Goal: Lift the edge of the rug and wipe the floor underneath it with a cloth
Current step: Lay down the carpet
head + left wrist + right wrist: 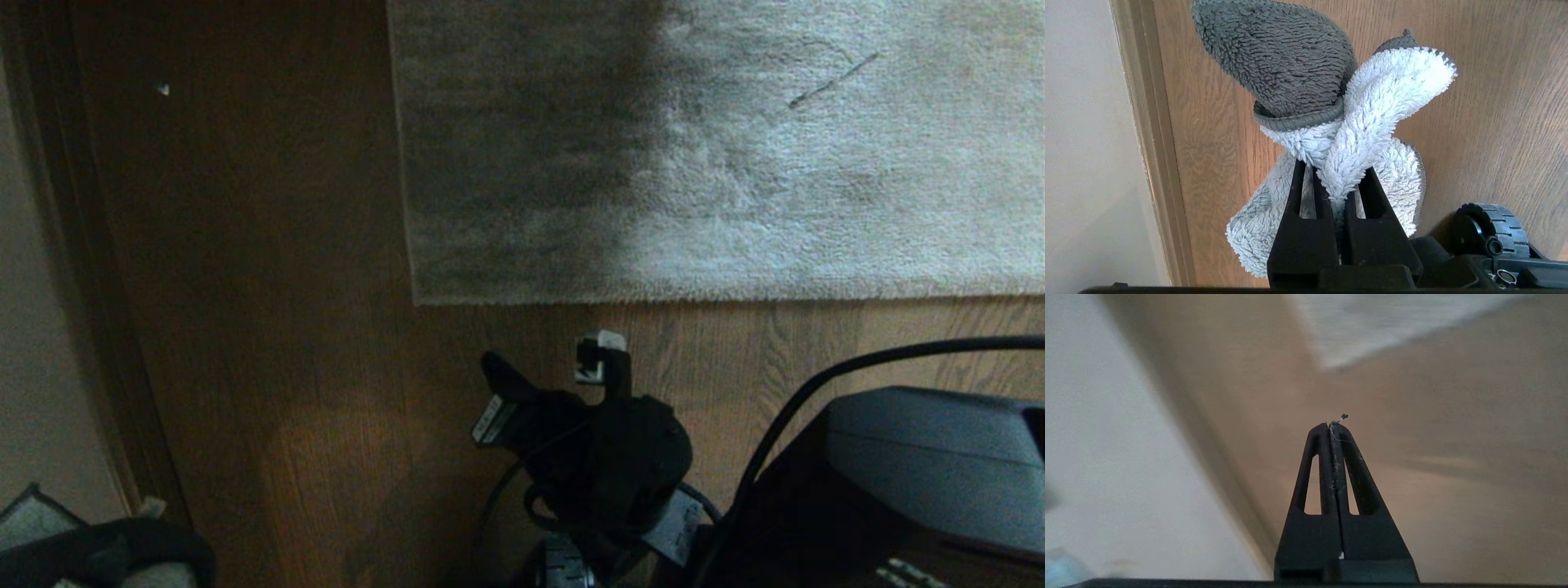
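The pale plush rug (735, 163) lies flat across the far part of the head view. Its near rug edge (718, 296) ends in a square corner (418, 300) on the brown wood floor (286, 327). My right gripper (498, 371) hovers over bare floor a little nearer than that corner; it is shut and empty, with only lint at its tips (1329, 424), and the rug corner (1331, 363) shows ahead of it. My left gripper (1337, 167) stays at the near left (106, 551), shut on the white and dark grey cloth (1372, 102).
A light wall (33, 327) with a wooden baseboard (90, 286) runs along the left. My dark right arm and a black cable (816, 384) fill the near right. A base wheel (1490, 232) sits beside the left gripper. A small white speck (163, 88) lies on the floor far left.
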{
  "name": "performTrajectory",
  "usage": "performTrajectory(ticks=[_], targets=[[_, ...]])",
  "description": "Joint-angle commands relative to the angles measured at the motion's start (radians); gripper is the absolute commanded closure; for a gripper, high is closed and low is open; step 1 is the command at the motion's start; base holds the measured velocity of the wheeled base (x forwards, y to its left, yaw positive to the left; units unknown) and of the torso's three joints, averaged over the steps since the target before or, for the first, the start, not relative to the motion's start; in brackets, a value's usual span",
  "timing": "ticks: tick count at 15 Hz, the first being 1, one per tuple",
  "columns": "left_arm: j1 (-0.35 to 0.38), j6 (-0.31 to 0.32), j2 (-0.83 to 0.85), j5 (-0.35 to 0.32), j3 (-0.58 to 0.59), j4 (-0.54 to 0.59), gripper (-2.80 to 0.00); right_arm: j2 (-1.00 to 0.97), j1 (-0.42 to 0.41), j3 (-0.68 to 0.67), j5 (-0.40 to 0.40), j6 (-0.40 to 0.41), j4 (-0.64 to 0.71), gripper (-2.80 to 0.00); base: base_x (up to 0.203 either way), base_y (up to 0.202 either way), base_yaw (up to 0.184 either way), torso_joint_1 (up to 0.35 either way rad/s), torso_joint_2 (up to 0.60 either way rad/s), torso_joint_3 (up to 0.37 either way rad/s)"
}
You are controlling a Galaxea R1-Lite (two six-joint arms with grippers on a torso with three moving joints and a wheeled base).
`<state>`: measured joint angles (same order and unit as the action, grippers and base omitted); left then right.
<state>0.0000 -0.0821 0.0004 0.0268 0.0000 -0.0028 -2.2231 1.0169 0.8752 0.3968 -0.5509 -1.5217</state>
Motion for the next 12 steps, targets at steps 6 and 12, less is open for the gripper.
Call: performTrajectory(ticks=[6,12], targets=[[0.000,-0.001,0.000,0.001,0.000,0.000,0.00,-0.008,-0.157,-0.053,0.049,-0.001,-0.040,0.00,0.000,0.000,0.000,0.000,0.00,0.000],[0.000,-0.001,0.000,0.001,0.000,0.000,0.00,0.068,-0.236,0.016,0.042,0.000,-0.044,0.00,0.000,0.000,0.000,0.000,0.00,0.000]])
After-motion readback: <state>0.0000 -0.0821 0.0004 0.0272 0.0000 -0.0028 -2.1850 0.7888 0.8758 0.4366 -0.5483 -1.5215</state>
